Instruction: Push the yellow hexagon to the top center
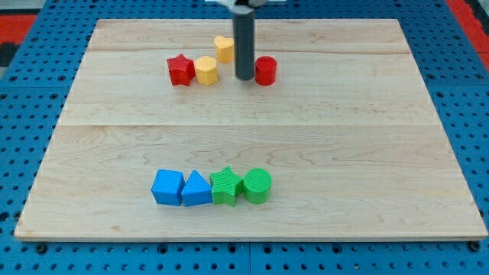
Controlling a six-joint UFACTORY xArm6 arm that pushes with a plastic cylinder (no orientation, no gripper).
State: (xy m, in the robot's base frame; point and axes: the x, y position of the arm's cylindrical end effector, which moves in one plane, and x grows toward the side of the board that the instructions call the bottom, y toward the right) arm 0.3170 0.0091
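Observation:
A yellow hexagon (pixel 205 70) lies in the upper middle of the wooden board (pixel 367 153), touching a red star (pixel 180 69) on its left. A second yellow block (pixel 223 49), shape unclear, sits just above and to the right of the hexagon. My dark rod comes down from the view's top, and my tip (pixel 244 79) rests on the board right of the hexagon with a small gap between them. A red cylinder (pixel 265 70) stands close against the tip's right side.
Near the view's bottom a row of touching blocks runs left to right: a blue cube (pixel 167 187), a blue triangle (pixel 196 189), a green star (pixel 226 186) and a green cylinder (pixel 257 186). Blue pegboard surrounds the board.

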